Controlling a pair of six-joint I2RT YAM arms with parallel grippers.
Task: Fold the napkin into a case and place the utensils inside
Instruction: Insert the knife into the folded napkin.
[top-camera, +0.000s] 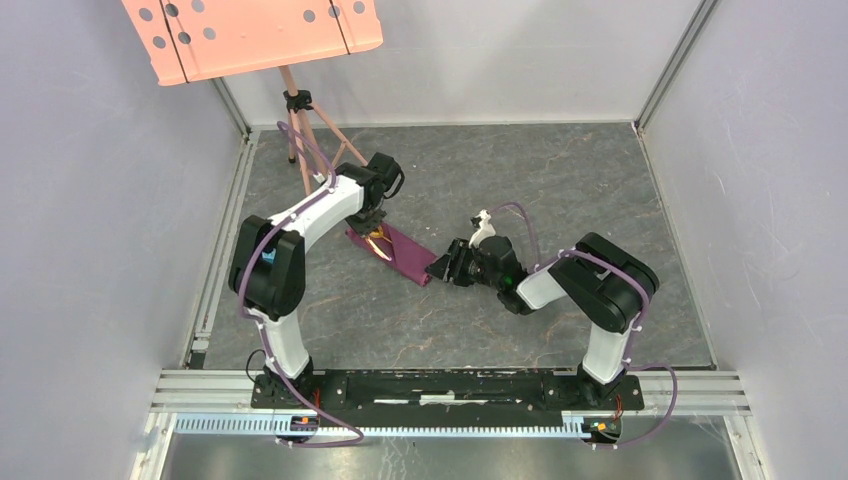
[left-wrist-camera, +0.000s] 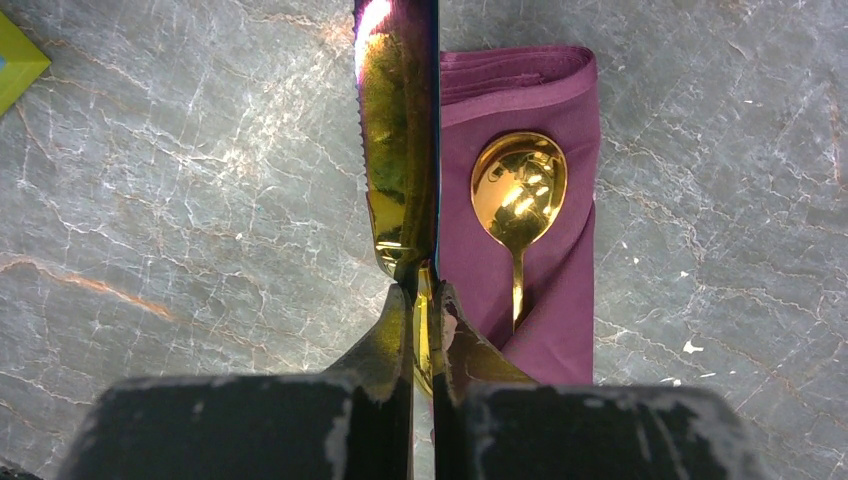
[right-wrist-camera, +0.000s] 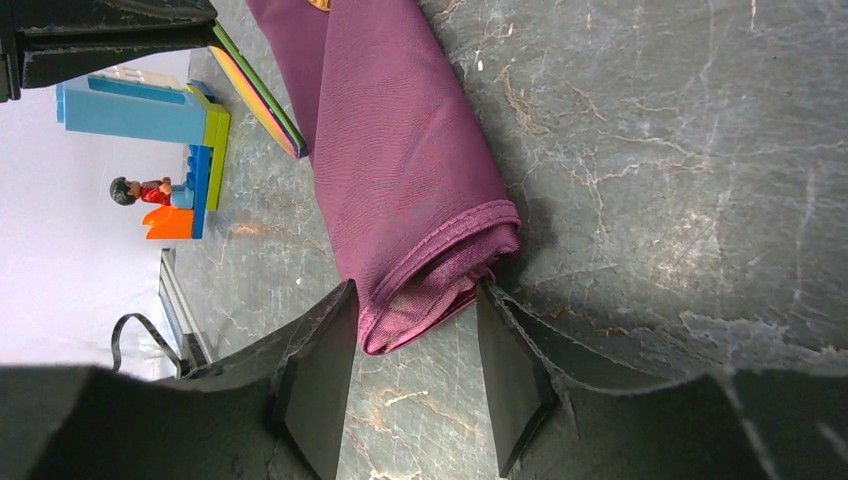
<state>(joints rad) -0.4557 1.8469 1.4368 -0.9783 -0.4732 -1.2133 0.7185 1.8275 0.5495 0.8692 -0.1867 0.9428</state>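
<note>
The left gripper (left-wrist-camera: 425, 300) is clamped on the iridescent knife (left-wrist-camera: 400, 130), with the blade pointing ahead of its fingertips. The case (left-wrist-camera: 565, 300) lies just right of the blade. The gold spoon (left-wrist-camera: 518, 190) sits in it with its bowl showing.

Risk: the blade is beside the opening, not over it. Lowered like this, it would probably hit the table or drag the fold and shift the spoon.

The right gripper (right-wrist-camera: 415, 375) has its jaws part-way apart, straddling the case's rolled end. The cloth does not look squeezed.

Risk: a pinch here could tug the case askew or unroll it.

Surface: grey marbled table (top-camera: 560, 190), hard and slick-looking.

Room: pale walls, with a salmon perforated panel (top-camera: 250, 35) on a tripod beyond the left arm.
</note>
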